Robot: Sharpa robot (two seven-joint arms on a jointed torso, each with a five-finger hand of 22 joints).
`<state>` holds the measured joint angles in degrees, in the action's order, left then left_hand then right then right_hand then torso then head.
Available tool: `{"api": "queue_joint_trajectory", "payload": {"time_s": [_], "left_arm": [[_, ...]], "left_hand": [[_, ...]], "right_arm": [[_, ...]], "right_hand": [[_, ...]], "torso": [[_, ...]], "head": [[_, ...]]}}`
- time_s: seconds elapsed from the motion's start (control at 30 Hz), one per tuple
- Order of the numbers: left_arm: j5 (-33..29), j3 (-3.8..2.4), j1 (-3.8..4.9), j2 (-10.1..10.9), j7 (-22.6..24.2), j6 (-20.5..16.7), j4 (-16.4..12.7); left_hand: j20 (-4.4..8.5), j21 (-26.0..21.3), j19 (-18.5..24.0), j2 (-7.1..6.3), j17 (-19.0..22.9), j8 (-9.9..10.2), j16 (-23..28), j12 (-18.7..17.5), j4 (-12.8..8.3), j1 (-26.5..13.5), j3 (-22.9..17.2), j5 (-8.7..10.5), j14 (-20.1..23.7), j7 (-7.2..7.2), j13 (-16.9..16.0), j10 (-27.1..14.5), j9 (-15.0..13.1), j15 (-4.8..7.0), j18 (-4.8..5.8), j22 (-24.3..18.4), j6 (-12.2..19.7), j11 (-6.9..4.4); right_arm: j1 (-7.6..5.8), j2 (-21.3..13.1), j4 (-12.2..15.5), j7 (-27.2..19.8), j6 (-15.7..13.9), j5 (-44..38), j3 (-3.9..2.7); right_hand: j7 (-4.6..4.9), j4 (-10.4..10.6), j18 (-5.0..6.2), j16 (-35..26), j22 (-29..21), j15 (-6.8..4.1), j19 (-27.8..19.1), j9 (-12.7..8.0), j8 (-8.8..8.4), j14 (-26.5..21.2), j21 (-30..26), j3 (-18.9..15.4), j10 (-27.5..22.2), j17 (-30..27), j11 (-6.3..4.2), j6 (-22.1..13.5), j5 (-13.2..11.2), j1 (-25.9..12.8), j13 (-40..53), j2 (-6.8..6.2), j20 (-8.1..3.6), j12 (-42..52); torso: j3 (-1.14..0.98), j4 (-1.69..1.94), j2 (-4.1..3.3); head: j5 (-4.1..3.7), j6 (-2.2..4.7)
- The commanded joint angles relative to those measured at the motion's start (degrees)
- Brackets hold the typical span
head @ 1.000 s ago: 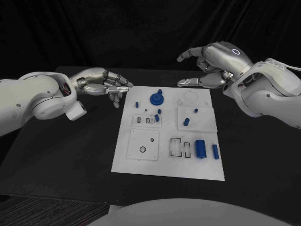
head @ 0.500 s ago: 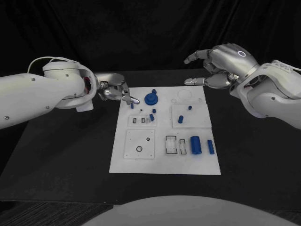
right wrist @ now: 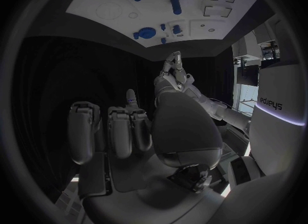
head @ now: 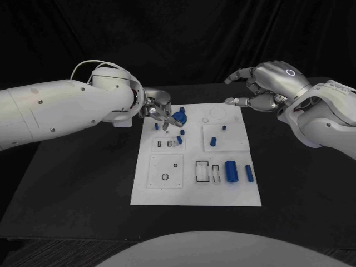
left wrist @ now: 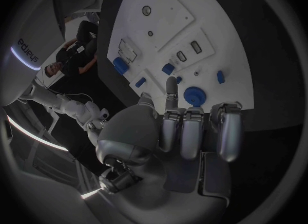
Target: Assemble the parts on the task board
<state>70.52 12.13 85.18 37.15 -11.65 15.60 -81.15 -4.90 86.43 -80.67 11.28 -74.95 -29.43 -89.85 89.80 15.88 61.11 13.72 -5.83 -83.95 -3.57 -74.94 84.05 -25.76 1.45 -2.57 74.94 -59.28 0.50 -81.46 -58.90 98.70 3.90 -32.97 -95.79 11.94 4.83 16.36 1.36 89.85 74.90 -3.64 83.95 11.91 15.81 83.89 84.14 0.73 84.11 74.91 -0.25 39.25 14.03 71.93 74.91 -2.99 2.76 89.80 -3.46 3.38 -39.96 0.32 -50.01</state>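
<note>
The left hand [head: 158, 110] hovers over the far left corner of the task board [head: 196, 192], fingers partly curled, holding nothing, its fingertips well above the round blue part [head: 179, 118]. The right hand [head: 262, 89] hangs above the board's far right corner, fingers loosely curled and empty. On the board, small blue pegs [head: 212, 141] lie near its middle, and two blue cylinders [head: 231, 172] lie toward its near right side.
</note>
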Motion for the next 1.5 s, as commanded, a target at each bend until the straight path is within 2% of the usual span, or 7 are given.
{"api": "queue_joint_trajectory", "payload": {"time_s": [0.03, 0.17, 0.47, 0.73, 0.97, 1.1, 1.5], "left_arm": [[-5.4, -0.04, 0.11, -1.1, -5.0, 4.8, 0.4], [-13.8, -0.03, 0.08, -2.5, -10.8, 7.1, 0.8], [-18.9, -0.03, 0.00, -4.3, -18.6, 8.6, 1.5], [-19.5, -0.02, -0.08, -5.2, -20.2, 7.9, 2.3], [-19.6, -0.01, -0.30, -5.6, -20.5, 6.7, 2.8], [-19.6, 0.00, -0.55, -5.7, -20.6, 5.8, 3.2], [-19.7, 0.00, -1.49, -6.5, -20.5, 4.0, 4.6]], "left_hand": [[0.40, -0.3, 0.5, 0.38, -15.1, -0.7, -0.2, 0.2, 0.0, -0.6, -0.6, -0.44, -6.0, 0.58, -15.1, 5.9, -1.6, 0.59, 0.11, 6.7, -0.1, -0.54], [0.58, -0.8, 1.6, 0.35, -15.1, -0.7, -0.2, 0.2, -0.8, -0.1, -1.4, -1.03, -6.0, 0.55, -15.1, 5.9, -3.4, 0.71, -0.16, 5.8, 1.0, -0.61], [0.67, -1.0, 1.1, 0.63, -15.1, 1.3, -0.2, 0.2, -2.6, 0.3, -3.4, -2.08, -6.0, 0.28, -15.1, 5.9, -5.4, 0.82, -0.15, 6.0, 2.6, -0.55], [0.76, -1.4, 1.5, 0.80, -15.1, 2.7, -0.2, 0.2, -3.0, -0.2, -4.3, -2.25, -6.0, 0.13, -15.1, 5.9, -5.9, 0.89, -0.31, 5.5, 2.9, -0.53], [0.61, -2.0, 2.3, 0.89, -15.1, 4.7, -0.2, 0.2, -3.4, -0.7, -5.1, -2.30, -6.0, -0.30, -15.1, 5.9, -6.2, 0.67, -0.54, 4.6, 3.6, -0.24], [0.50, -2.3, 2.6, 0.85, -15.1, 5.7, -0.2, 0.2, -3.9, -0.5, -5.7, -2.32, -6.0, -0.43, -15.1, 5.9, -6.2, 0.53, -0.61, 4.4, 3.7, -0.07], [-0.28, -4.2, 5.1, 0.61, -15.1, 10.4, -0.2, 0.2, -4.9, -1.2, -7.4, -2.28, -6.0, -1.59, -15.1, 5.9, -5.4, -0.36, -1.25, 2.2, 4.9, 0.93]], "right_arm": [[0.49, 0.1, -0.2, 2.1, 1.3, -0.6, -0.04], [0.89, 0.3, -0.6, 2.5, 2.1, -0.6, -0.04], [1.41, 0.6, -1.1, 2.9, 2.7, -0.6, -0.04], [1.56, 0.7, -1.1, 3.1, 2.6, -0.6, -0.04], [1.58, 0.6, -1.0, 3.4, 2.6, -0.6, -0.04], [1.59, 0.6, -1.1, 3.4, 2.7, -0.6, -0.05], [1.69, 0.6, -1.3, 3.7, 2.9, -0.6, -0.05]], "right_hand": [[0.09, -0.4, 0.16, 0.2, 13.1, -0.30, 3.2, -0.2, -0.33, 6.1, 0.0, 0.2, 5.9, 15.1, -0.19, 0.4, 0.8, 0.6, 15.1, 0.29, -0.36, 0.2], [0.17, -0.5, 0.18, 0.2, 13.1, -0.25, 3.2, -0.4, -0.40, 6.1, -0.1, 0.2, 5.9, 15.1, -0.12, 0.5, 1.7, 1.0, 15.1, 0.55, -0.31, 0.2], [0.30, -0.7, 0.21, 0.2, 13.0, -0.18, 3.1, -0.5, -0.39, 6.1, -0.2, 0.1, 5.9, 15.1, -0.04, 0.8, 2.6, 1.3, 15.1, 0.75, -0.26, 0.2], [0.36, -0.7, 0.23, 0.2, 13.0, -0.15, 3.1, -0.6, -0.36, 6.1, -0.3, 0.1, 5.9, 15.1, 0.00, 0.9, 3.0, 1.3, 15.1, 0.82, -0.24, 0.2], [0.40, -0.7, 0.23, 0.2, 13.0, -0.13, 3.1, -0.7, -0.35, 6.1, -0.3, 0.0, 5.9, 15.1, 0.04, 1.0, 3.3, 1.4, 15.1, 0.88, -0.22, 0.2], [0.43, -0.8, 0.23, 0.2, 13.0, -0.11, 3.1, -0.7, -0.36, 6.1, -0.3, 0.0, 5.9, 15.1, 0.07, 1.1, 3.6, 1.6, 15.1, 0.93, -0.20, 0.2], [0.48, -0.9, 0.23, 0.2, 13.0, -0.07, 3.1, -0.8, -0.35, 6.1, -0.3, 0.0, 5.9, 15.1, 0.11, 1.2, 4.0, 1.7, 15.1, 0.99, -0.17, 0.2]], "torso": [[0.13, -0.12, 0.00], [0.24, -0.19, -0.17], [0.13, -0.39, -0.49], [-0.27, -0.34, -0.54], [-0.02, -0.43, -0.33], [-0.11, -0.52, -0.27], [-0.67, -0.38, 0.15]], "head": [[0.22, 0.01], [0.52, 0.01], [1.27, 0.01], [1.67, 0.01], [2.03, 0.01], [2.22, 0.01], [2.02, 0.01]]}}
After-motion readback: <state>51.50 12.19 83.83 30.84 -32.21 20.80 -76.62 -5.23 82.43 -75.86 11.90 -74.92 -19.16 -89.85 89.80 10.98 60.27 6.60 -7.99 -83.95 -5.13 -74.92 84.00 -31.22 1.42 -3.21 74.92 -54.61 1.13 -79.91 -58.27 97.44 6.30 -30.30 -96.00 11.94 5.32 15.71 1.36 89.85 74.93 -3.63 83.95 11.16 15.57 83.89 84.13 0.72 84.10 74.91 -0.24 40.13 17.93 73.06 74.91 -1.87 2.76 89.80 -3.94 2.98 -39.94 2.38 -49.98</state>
